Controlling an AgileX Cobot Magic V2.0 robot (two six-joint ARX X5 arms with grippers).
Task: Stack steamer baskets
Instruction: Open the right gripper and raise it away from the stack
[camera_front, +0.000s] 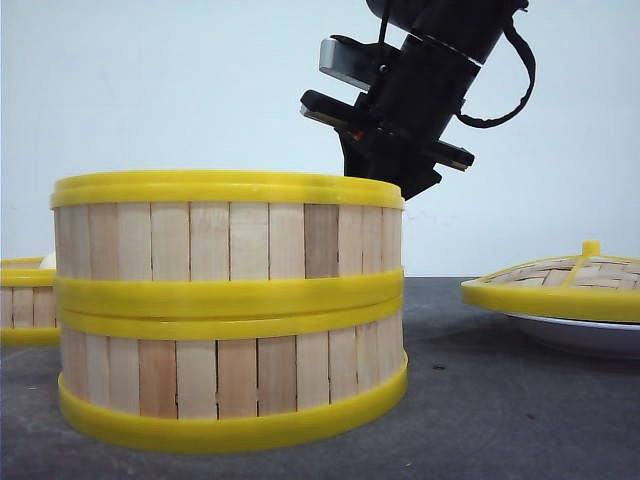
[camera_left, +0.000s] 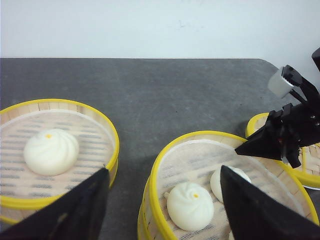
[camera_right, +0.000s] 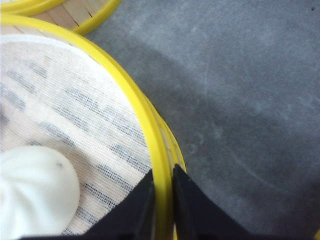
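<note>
Yellow-rimmed top basket (camera_front: 230, 235) sits on another basket (camera_front: 232, 380). Your right gripper (camera_right: 161, 200) pinches its rim. Your left gripper (camera_left: 165, 210) hangs wide above. Beside the stack sits the third basket (camera_left: 55, 150).

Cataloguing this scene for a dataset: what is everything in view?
round wooden-slat steamer baskets with yellow rims: three, tan and yellow; two stacked centre, one alone far left.
white steamed buns: at least four, white; one in the lone basket, at least three in the top basket.
domed woven lid with yellow rim: one, tan and yellow; right, on plate.
white plate: one, white; under the lid.
table: one, dark grey; underneath.
left pincer: one, black; open, above the baskets.
right pincer: one, black; shut on the top basket's rim.
</note>
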